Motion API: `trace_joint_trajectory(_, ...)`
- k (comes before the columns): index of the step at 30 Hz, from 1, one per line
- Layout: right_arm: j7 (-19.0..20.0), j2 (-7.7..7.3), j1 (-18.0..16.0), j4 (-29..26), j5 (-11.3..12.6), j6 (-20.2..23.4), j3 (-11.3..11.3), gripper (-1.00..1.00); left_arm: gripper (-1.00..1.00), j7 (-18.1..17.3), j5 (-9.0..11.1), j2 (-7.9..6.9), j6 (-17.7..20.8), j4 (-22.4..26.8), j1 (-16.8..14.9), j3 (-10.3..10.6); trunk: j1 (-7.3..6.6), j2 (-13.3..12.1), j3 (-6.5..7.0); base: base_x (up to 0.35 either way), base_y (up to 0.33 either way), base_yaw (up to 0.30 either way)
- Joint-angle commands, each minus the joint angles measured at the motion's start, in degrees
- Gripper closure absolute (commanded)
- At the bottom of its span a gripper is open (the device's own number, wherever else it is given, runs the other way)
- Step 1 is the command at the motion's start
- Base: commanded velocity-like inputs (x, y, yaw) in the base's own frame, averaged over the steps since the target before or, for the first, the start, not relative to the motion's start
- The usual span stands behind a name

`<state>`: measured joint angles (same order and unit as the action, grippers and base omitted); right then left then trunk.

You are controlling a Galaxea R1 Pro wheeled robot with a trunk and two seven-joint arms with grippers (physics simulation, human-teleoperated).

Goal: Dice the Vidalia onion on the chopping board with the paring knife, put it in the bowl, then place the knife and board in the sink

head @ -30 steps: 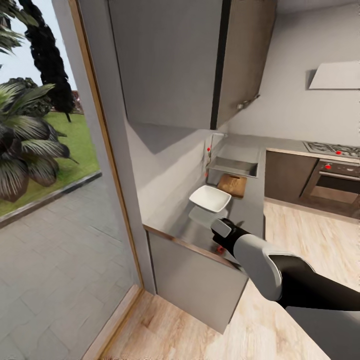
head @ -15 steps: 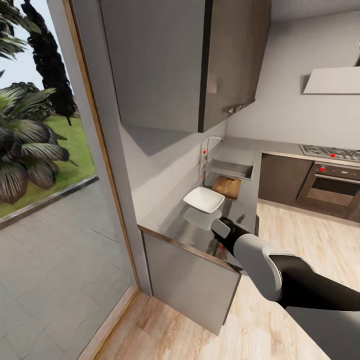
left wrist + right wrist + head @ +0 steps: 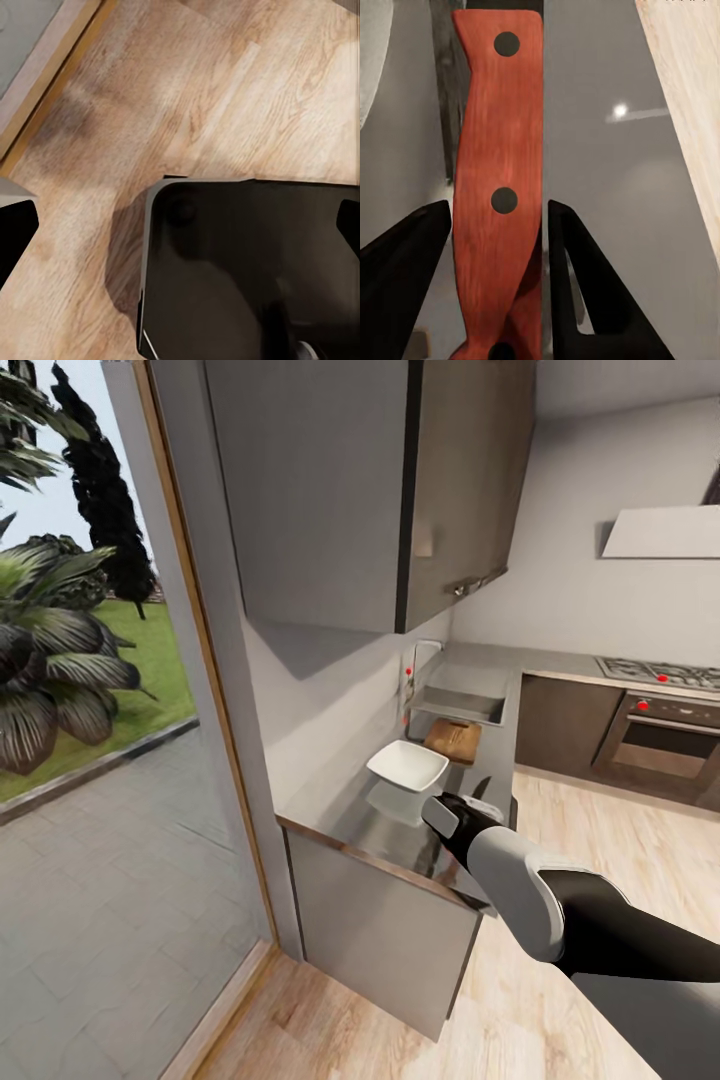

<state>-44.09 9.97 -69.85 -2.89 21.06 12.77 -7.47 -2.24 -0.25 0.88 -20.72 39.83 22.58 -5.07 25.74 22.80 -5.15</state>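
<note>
Grey surface (image 3: 492, 768) runs along the wall beside a glass door, with the sink (image 3: 462, 705) at its far end. Just this side of the sink lies the board (image 3: 453, 740), then the white bowl (image 3: 407, 766). Nearer still, the right arm reaches over the surface; its claw (image 3: 499, 225) is closed, one dark finger (image 3: 405, 262) on each side of the knife's red handle (image 3: 499, 150), pinching it. Whether the left claw (image 3: 180, 232) is spread or closed I cannot tell; wooden floor (image 3: 225, 82) lies below it.

The bowl (image 3: 407, 765) sits on the countertop (image 3: 400, 838) between the chopping board (image 3: 453, 740) and the right arm (image 3: 520, 885).
</note>
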Motion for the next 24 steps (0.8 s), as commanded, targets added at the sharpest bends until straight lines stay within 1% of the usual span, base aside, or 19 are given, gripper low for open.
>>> trace_joint_trajectory(1,0.1,0.03,-0.03,-0.14,-0.6,0.59,-0.44,1.0,-1.0,-0.2,-0.02,0.07,-0.06,-0.01,0.01,-0.11,0.04,0.11,-0.02,0.0,0.0,0.0)
trace_joint_trajectory(3,2.16,0.03,-0.03,-0.17,-1.14,0.59,-0.39,1.0,-1.0,-0.15,-0.05,0.02,-0.09,-0.23,0.01,0.07,0.04,0.11,0.16,0.0,0.0,0.0)
trace_joint_trajectory(4,3.26,0.03,-0.03,-0.18,-1.86,0.59,-0.33,1.0,-1.0,-0.11,-0.06,0.02,-0.1,-0.26,0.01,0.1,0.04,0.11,0.25,0.0,0.0,0.0)
trace_joint_trajectory(5,4.34,0.03,-0.03,-0.18,-2.92,0.59,-0.25,1.0,-1.0,-0.09,-0.08,0.01,-0.1,-0.27,0.01,0.12,0.04,0.11,0.34,0.0,0.0,0.0)
trace_joint_trajectory(7,6.76,-0.62,-0.03,-0.18,-5.83,0.63,-0.19,1.0,-1.0,-0.01,-0.09,0.04,-0.11,-0.23,0.01,0.12,0.04,0.11,0.52,0.0,0.0,0.0)
trace_joint_trajectory(9,7.74,-0.91,-0.03,-0.18,-6.83,0.63,-0.15,1.0,-1.0,0.02,-0.08,0.06,-0.06,-0.35,0.01,0.13,0.04,0.11,0.71,0.0,0.0,0.0)
trace_joint_trajectory(11,8.66,-1.24,-0.03,-0.56,-7.34,0.67,-0.17,1.0,-1.0,0.04,-0.03,0.08,-0.03,-0.49,0.01,0.1,0.04,0.11,0.89,0.0,0.0,0.0)
trace_joint_trajectory(15,9.51,-2.02,-0.03,-0.8,-7.52,0.72,-0.17,1.0,-1.0,0.1,0.05,0.03,-0.08,-0.56,0.01,0.13,0.04,0.11,1.25,0.0,0.0,0.0)
trace_joint_trajectory(19,10.29,-3.65,-0.03,-0.92,-7.57,0.8,-0.17,1.0,-1.0,0.13,0.06,0.01,-0.16,-1.33,0.01,0.1,0.04,0.11,1.62,0.0,0.0,0.0)
trace_joint_trajectory(21,11.44,-4.23,-0.03,-1.02,-7.59,0.85,-0.17,1.0,-1.0,0.13,0.02,0.0,-0.18,-1.91,0.01,0.09,0.04,0.11,1.8,0.0,0.0,0.0)
trace_joint_trajectory(24,12.35,-4.57,-0.03,-1.1,-7.61,0.92,-0.14,1.0,-1.0,0.13,-0.05,0.05,-0.25,-2.71,0.01,0.09,0.04,0.11,2.07,0.0,-0.018,0.0)
